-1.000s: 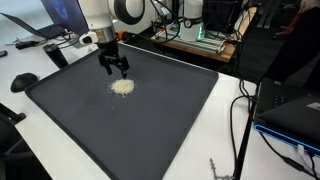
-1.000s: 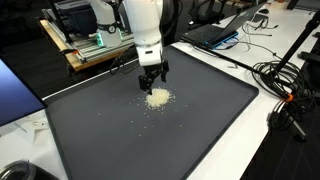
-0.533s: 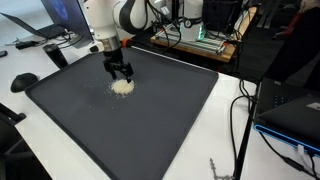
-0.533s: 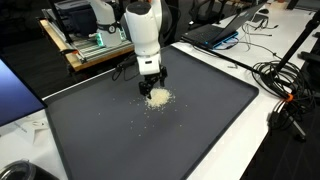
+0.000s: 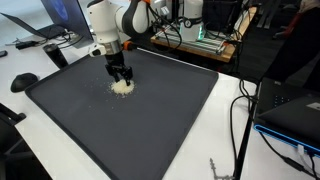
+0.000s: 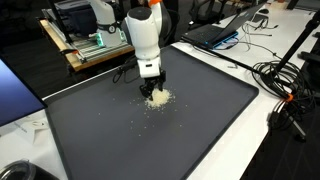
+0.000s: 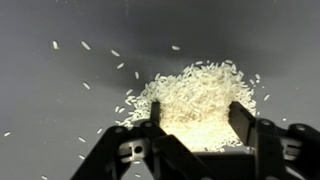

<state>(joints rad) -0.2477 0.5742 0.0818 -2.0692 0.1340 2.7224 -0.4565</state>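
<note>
Stray grains (image 7: 85, 45): white, slender, lying singly on the dark mat (image 7: 40, 110), to the left of the main lot.

Rice heap (image 7: 195, 92): off-white, a low mound with a ragged rim, brightest along its near side. In both exterior views it is a small pale patch on the mat (image 5: 150, 130), well inside the edge nearest the arm's base; rice heap (image 5: 122, 88), rice heap (image 6: 159, 98).

Jaws: black, spread apart, lowered onto the heap with one of the fingers (image 7: 240, 120) on each side and grains between them.

Worktop (image 5: 30, 150): white, carrying the mat.

Laptop (image 5: 290, 118): beyond the mat's right edge.
</note>
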